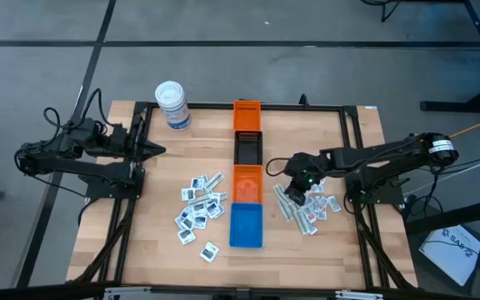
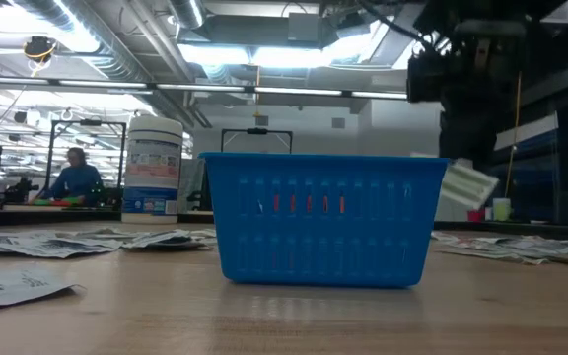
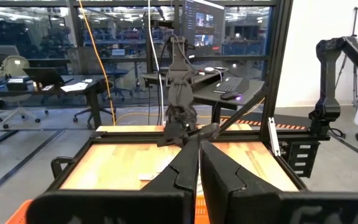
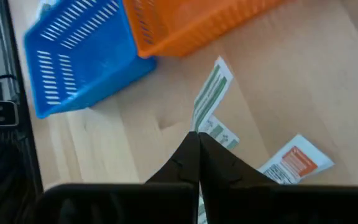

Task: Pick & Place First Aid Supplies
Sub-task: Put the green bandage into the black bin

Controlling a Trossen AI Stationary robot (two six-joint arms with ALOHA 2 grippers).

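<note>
Here the right claw pinches a narrow pale strip (green-striped print), lifted off the table.

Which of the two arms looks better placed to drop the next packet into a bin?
The right. Its hand is shut on a narrow strip right beside the blue bin and orange bin. The left hand waits shut and empty near the white tub.

First aid supplies in two scatters: white printed packets lie flat toward the tabletop's left-front; pale green-striped strips and red-printed packets toward its right-front. One strip pinched, tilted, lifted above the tabletop.
</note>
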